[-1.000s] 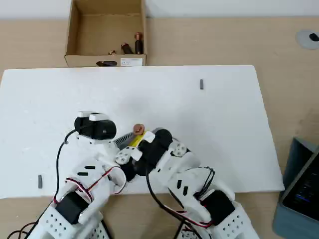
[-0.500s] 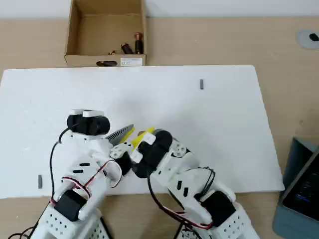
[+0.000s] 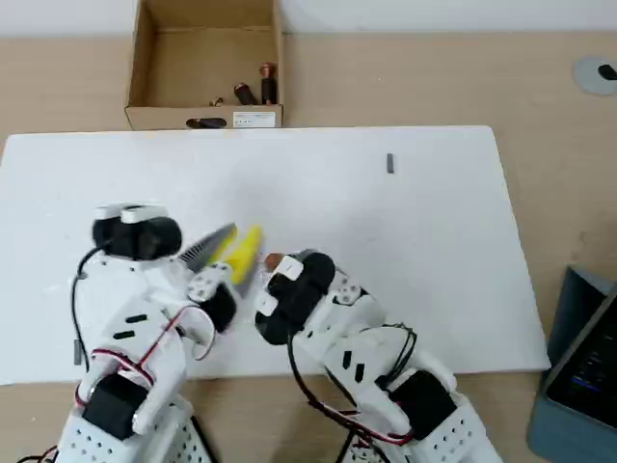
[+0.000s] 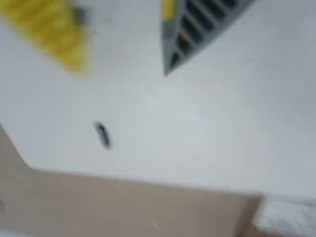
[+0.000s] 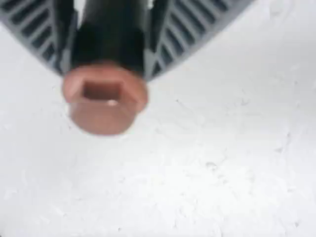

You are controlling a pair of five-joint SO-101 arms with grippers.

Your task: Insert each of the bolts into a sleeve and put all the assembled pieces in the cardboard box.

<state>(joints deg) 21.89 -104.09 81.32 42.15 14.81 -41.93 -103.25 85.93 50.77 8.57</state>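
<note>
The bolted sleeve is staying with the right gripper, low over the white board.
The left gripper is pulling away leftward, jaws spreading and empty; the right is pinching the piece alone, so carrying it to the cardboard box is looking next.

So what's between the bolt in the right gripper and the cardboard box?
Bare white board only, in the high view; the left gripper sits beside the bolt.
</note>
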